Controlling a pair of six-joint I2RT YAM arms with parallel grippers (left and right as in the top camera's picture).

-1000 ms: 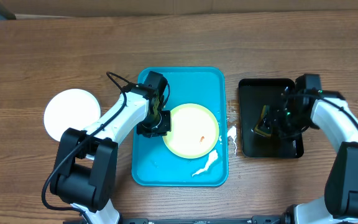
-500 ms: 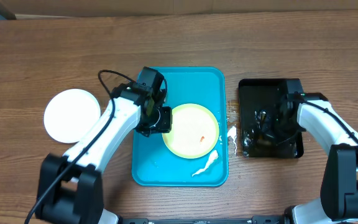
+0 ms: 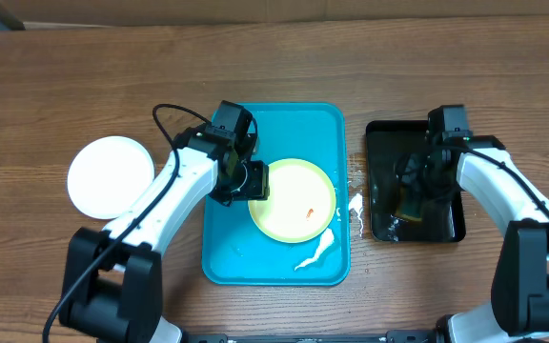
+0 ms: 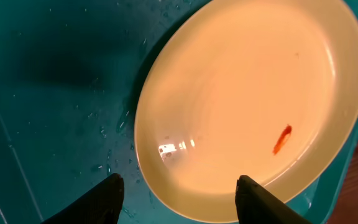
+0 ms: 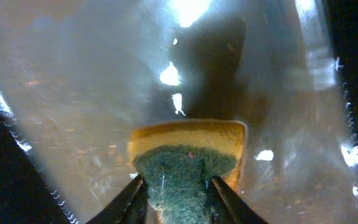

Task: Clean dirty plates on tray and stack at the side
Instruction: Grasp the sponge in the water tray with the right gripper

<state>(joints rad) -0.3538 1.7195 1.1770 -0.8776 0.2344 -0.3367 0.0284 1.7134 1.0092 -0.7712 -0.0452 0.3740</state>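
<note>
Over tray (image 3: pixel 284 124), left fingers (image 4: pixel 107 198) wide apart at plate (image 4: pixel 247 106) edge; right fingers (image 5: pixel 132 194) clamped on sponge (image 5: pixel 185 149).

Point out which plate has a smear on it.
The green-rimmed plate in the blue tray: an orange streak marks it. The white plate on the table shows none.

Robotics lab bench, white left arm (image 3: pixel 155 205) and right arm (image 3: pixel 513 191) at wood-grain table (image 3: pixel 55 86), cardboard wall (image 3: pixel 255 10) behind
</note>
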